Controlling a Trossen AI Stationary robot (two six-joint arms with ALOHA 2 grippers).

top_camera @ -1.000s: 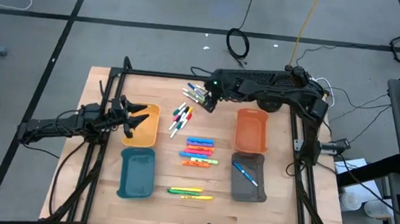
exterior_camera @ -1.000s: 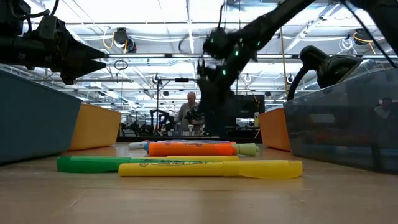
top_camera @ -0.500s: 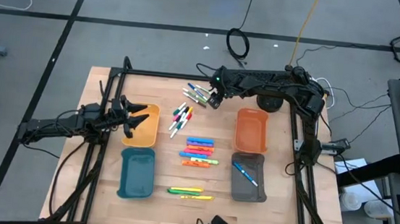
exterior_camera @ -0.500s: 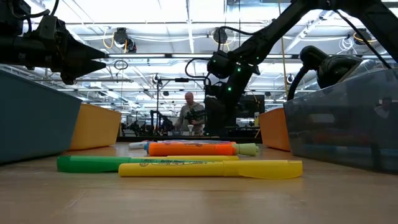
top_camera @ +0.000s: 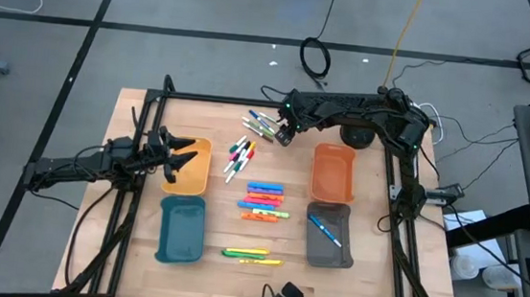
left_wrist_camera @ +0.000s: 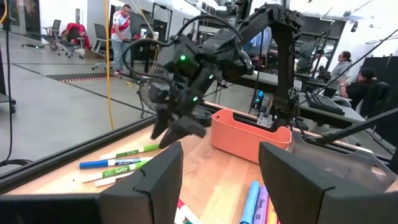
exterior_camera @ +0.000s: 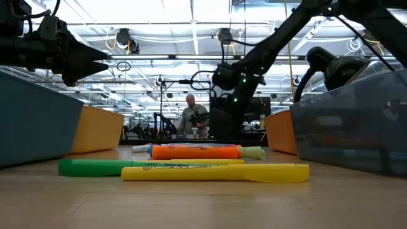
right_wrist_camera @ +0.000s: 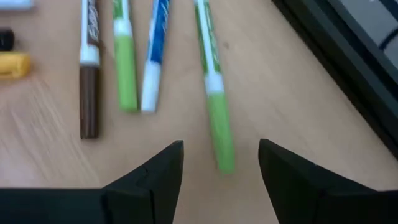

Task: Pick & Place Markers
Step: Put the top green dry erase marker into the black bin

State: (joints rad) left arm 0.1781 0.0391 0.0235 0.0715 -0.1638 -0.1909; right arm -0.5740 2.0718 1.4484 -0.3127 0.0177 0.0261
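Thin markers lie in a far group [top_camera: 259, 124]. In the right wrist view they are a green-capped marker [right_wrist_camera: 213, 99], a blue one [right_wrist_camera: 153, 62], another green one [right_wrist_camera: 124, 62] and a brown one [right_wrist_camera: 89, 93], all flat on the wood. My right gripper [right_wrist_camera: 221, 147] is open, slanting down just above the green-capped marker's cap end, a finger on either side and touching nothing. More thin markers [top_camera: 239, 156] and highlighters [top_camera: 263, 201] lie mid-table. My left gripper [top_camera: 183, 156] waits open over the yellow tray [top_camera: 197, 173].
An orange tray [top_camera: 332, 172] and a grey tray [top_camera: 331, 252] holding a blue marker [top_camera: 325, 231] stand on the right, with a teal tray [top_camera: 182, 230] at the near left. Green [exterior_camera: 95, 166] and yellow [exterior_camera: 216, 172] highlighters lie near the front edge. A person [exterior_camera: 191, 114] stands far behind the table.
My right gripper has sunk toward the far group of thin markers, its arm reaching lower over the table. The markers and my left arm have stayed where they were.
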